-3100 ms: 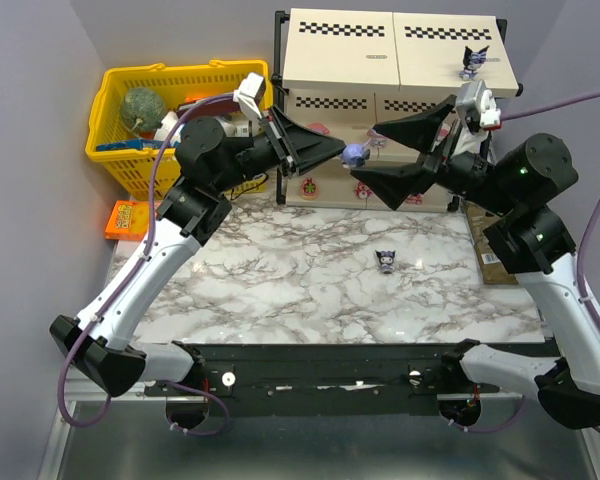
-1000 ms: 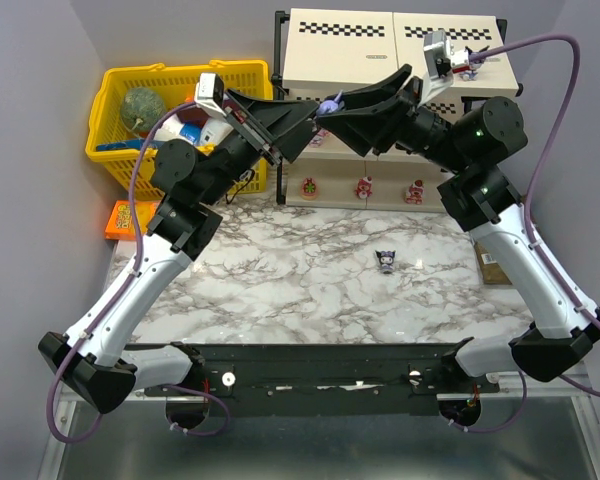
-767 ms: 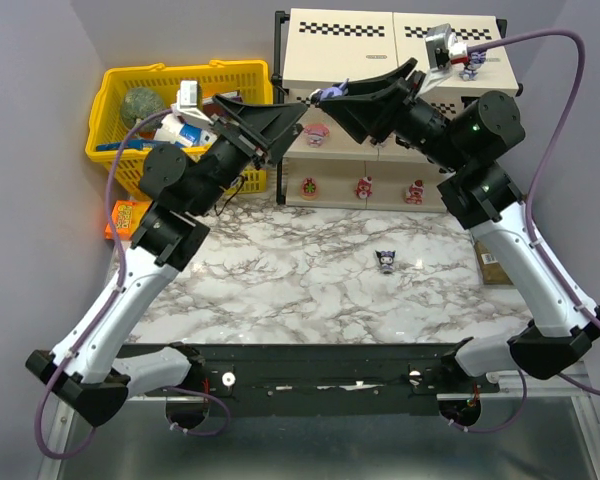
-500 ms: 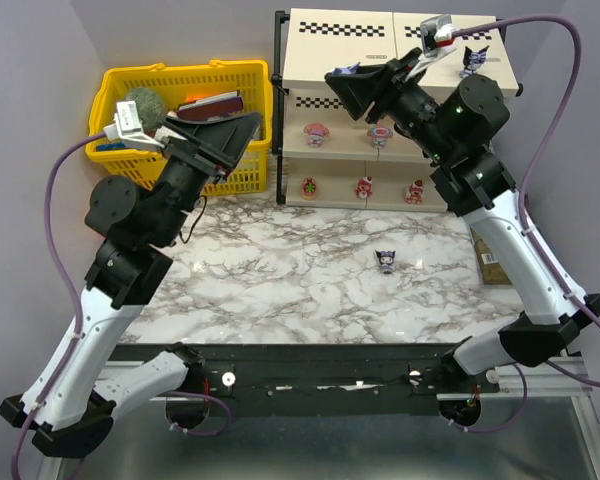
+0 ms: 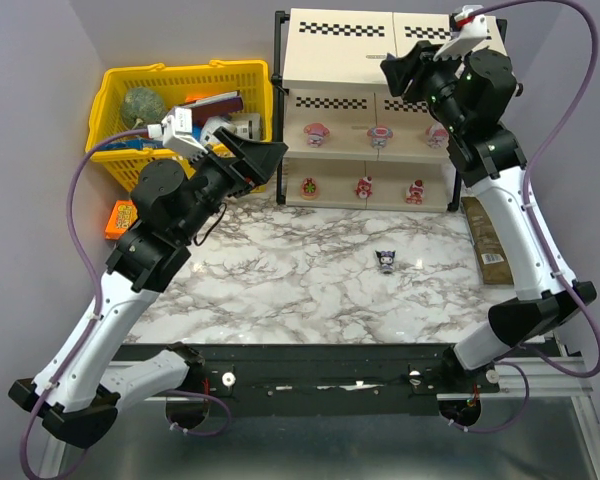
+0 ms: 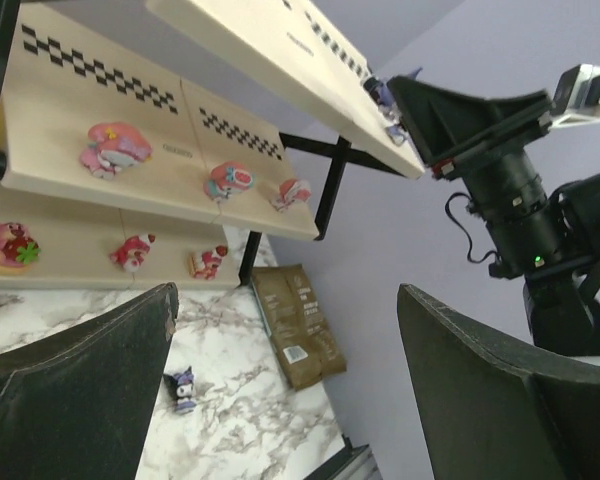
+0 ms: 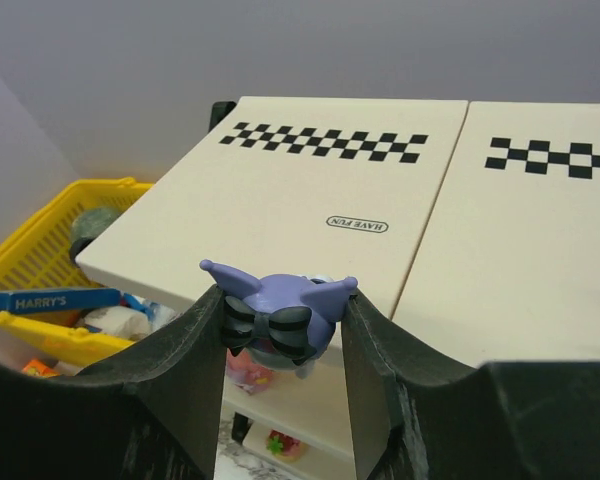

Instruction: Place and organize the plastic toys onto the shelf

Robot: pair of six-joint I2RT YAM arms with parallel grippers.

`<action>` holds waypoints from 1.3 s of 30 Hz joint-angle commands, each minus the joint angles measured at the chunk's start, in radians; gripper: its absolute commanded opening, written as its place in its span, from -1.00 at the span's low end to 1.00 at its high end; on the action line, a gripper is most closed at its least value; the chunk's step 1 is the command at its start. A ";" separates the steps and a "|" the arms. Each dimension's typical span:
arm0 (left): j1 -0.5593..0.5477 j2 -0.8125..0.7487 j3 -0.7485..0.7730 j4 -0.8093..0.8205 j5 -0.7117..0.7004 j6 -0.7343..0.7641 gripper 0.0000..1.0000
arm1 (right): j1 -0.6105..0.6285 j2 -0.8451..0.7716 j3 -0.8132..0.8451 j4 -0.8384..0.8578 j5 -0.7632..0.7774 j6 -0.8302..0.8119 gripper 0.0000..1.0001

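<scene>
Shelf (image 5: 340,60) holding six pink figurines (image 5: 316,131); raised right gripper (image 7: 285,298) clamps purple figurine (image 7: 275,335); left gripper (image 6: 287,295) spread wide, empty

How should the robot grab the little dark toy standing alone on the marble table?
Probably from straight above, with fingers closing on the two sides of the head of the little dark toy, below its pointed ears. It stands upright on the marble table with nothing close by, so its sides are free. The left gripper is open and empty.
</scene>
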 commanded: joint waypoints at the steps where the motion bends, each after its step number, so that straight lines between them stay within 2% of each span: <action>1: -0.002 0.017 0.002 -0.018 0.049 0.019 0.98 | -0.030 0.055 0.048 -0.026 0.025 -0.016 -0.99; 10: -0.002 0.031 0.000 -0.030 0.075 0.030 0.98 | -0.056 0.090 0.066 -0.078 0.127 -0.023 -0.99; 15: 0.000 0.037 0.003 -0.033 0.077 0.035 0.98 | -0.074 0.107 0.085 -0.096 0.134 -0.018 -0.93; 20: 0.001 0.045 0.005 -0.033 0.085 0.038 0.98 | -0.077 0.132 0.122 -0.122 0.112 -0.023 -0.75; 29: 0.006 0.038 0.002 -0.030 0.080 0.047 0.98 | -0.077 0.150 0.125 -0.122 0.094 -0.024 -0.55; 34: 0.009 0.034 -0.004 -0.029 0.080 0.047 0.98 | -0.077 0.139 0.117 -0.119 0.068 -0.039 -0.26; 39: 0.011 0.029 -0.013 -0.024 0.079 0.045 0.98 | -0.079 0.127 0.099 -0.110 0.068 -0.049 -0.13</action>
